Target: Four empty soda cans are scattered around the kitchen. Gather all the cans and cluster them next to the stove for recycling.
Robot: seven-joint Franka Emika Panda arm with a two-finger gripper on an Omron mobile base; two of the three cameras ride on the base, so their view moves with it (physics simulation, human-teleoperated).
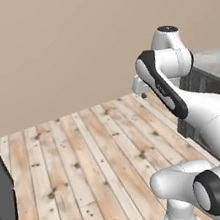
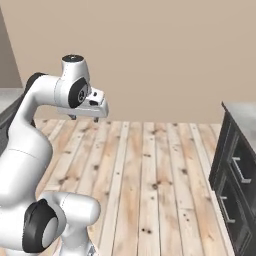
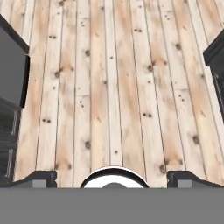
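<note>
Looking straight down over bare plank floor (image 3: 113, 87) here, gripper (image 3: 113, 177) spread as wide as it goes, dark fingertips (image 3: 41, 178) far apart at the bottom of the hand view, nothing between them, nothing held. Seen from the right base view, the gripper (image 2: 86, 118) hangs high off a folded arm, aimed at the boards below, well clear of any cabinet.

No soda can anywhere to lock onto, no stove either — so no direction from gripper to can to call, and no can axis to line up against. Cannot tell which way the nearest can lies.

What there is to steer by: dark cabinet fronts (image 3: 11, 83) along one edge of the hand view, another dark unit (image 3: 216, 70) at the opposite edge, open floor running between. In the right base view, a drawer cabinet (image 2: 235, 175) under a pale counter (image 2: 242, 112) at the right; in the left base view, a grey counter (image 1: 215, 61) just behind the arm's elbow.

Likely a search-and-drive stretch: a base move needed before any reach makes sense.
</note>
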